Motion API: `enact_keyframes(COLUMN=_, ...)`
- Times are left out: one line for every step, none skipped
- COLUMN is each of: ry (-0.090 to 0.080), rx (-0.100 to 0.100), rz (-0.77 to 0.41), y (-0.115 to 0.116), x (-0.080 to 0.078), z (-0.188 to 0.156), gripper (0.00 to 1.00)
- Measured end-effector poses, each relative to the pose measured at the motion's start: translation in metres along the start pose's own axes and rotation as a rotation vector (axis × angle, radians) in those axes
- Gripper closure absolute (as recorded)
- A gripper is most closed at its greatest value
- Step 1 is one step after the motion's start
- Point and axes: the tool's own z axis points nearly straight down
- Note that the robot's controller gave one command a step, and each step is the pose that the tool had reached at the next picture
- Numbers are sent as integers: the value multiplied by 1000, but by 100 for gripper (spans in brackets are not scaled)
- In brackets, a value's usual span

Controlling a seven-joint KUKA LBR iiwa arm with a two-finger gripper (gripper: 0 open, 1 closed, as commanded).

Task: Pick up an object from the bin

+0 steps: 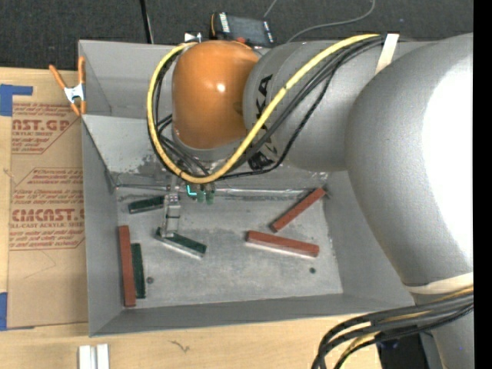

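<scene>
end effector (171,223) at left end of flat dark green bar (184,244), bin (231,302) left-middle | grip: cannot tell

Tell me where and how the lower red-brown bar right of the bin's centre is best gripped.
Probably at its middle, across the narrow width, from straight above: the red-brown bar lies flat on the bin floor, long and thin, both long sides free.

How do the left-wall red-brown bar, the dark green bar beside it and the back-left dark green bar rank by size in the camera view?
Largest: left-wall red-brown bar.
Middle: dark green bar beside it.
Smallest: back-left dark green bar.
</scene>
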Motion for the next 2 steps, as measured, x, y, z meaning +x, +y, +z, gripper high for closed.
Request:
enact_keyframes(ry=-2, rx=0, rz=257, y=-28, x=29, z=103, gripper=0)
enact_keyframes(ry=-6, rx=-2, rz=343, y=-31, x=50, z=70, gripper=0)
